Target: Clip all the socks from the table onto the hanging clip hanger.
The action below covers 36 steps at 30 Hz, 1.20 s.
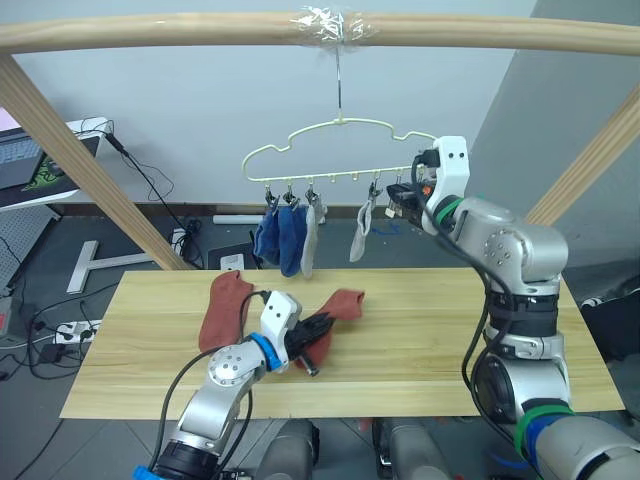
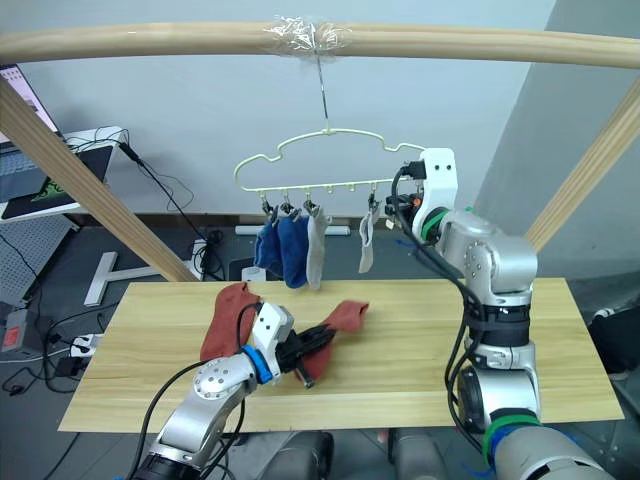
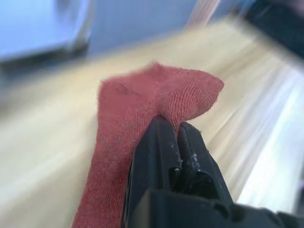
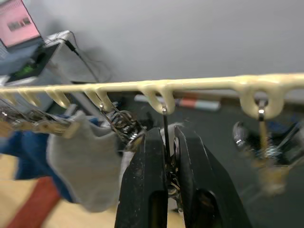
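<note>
Pinching a rust-red sock [image 3: 142, 123] — ribbed, soft — left claw [image 3: 173, 130] closed; right claw [image 4: 166, 142] clamps a clip [image 4: 165, 124].

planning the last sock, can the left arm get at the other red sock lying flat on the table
Probably not right away: the left gripper is shut on a red sock. The flat red sock lies uncovered just beside that arm.

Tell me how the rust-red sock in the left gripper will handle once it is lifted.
Probably floppy: the rust-red sock folds softly where the left gripper pinches it. Likely light, being thin knit. It should drape and dangle rather than hold shape, like the grey sock hanging limp from its clip.
</note>
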### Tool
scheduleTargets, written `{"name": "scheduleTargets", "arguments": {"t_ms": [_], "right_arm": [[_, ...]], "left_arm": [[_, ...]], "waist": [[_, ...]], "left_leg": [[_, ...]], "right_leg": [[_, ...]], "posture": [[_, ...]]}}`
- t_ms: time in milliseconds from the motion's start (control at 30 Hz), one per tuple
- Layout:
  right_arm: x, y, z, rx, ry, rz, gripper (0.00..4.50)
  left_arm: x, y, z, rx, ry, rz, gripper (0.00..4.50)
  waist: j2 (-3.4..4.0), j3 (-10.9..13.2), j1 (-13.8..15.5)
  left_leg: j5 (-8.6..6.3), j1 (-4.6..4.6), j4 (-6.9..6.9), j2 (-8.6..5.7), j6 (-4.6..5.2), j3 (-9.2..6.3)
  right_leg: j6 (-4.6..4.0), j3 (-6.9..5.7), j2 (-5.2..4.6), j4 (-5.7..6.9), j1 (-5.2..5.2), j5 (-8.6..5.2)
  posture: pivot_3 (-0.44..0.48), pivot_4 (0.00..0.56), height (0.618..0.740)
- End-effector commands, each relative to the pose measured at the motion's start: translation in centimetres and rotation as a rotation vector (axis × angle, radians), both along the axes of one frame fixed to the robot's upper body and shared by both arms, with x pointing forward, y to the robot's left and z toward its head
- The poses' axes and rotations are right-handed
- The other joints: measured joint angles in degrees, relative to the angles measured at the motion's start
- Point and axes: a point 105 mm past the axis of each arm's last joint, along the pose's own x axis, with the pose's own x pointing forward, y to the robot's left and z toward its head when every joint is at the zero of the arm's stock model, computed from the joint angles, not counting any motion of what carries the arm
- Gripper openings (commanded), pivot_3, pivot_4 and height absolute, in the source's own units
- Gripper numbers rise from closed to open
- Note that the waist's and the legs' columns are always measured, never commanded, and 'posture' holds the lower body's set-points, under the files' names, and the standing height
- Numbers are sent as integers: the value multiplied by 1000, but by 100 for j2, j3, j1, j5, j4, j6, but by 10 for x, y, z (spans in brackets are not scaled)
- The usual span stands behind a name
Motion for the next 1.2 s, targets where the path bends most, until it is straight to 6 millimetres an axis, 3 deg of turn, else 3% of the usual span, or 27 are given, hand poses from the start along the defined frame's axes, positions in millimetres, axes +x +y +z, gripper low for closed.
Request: {"name": "scheduleTargets", "arguments": {"t_ms": [33,133,267,633,933,1200], "right_arm": [[-3,-6,10,55,62,-4,3],[-6,-2,15,95,113,22,3],[-12,4,17,112,149,51,3],[-16,7,17,155,196,61,3],[-12,-2,19,166,210,23,3],[-9,-4,18,196,236,28,3]], "left_arm": [[1,-15,36,-102,-96,-13,28],[8,-32,63,-154,-179,-13,28],[16,-38,79,-192,-219,10,28],[23,-38,89,-217,-249,31,28],[6,-32,92,-211,-264,-13,28],[8,-30,96,-209,-303,18,28]], "waist": [[1,0,-5],[1,0,13],[1,0,-5],[1,0,-19],[2,0,-22],[2,1,-19]], "left_leg": [[4,2,-19,0,4,1],[5,-4,-30,0,6,1],[5,-7,-31,-1,7,12],[7,-5,-31,-1,11,14],[7,-5,-33,-1,11,15],[8,-4,-31,-1,13,15]], "right_leg": [[-4,0,0,-14,0,3],[-6,-5,-1,-26,-3,5],[-5,1,-2,-35,-4,5],[-5,2,-1,-28,-6,4],[-5,3,-1,-30,-6,4],[-5,2,-1,-27,-5,5]], "posture": [[1,233,740],[1,233,740],[-3,231,740],[-7,236,740],[-7,236,740],[-5,233,740]]}}
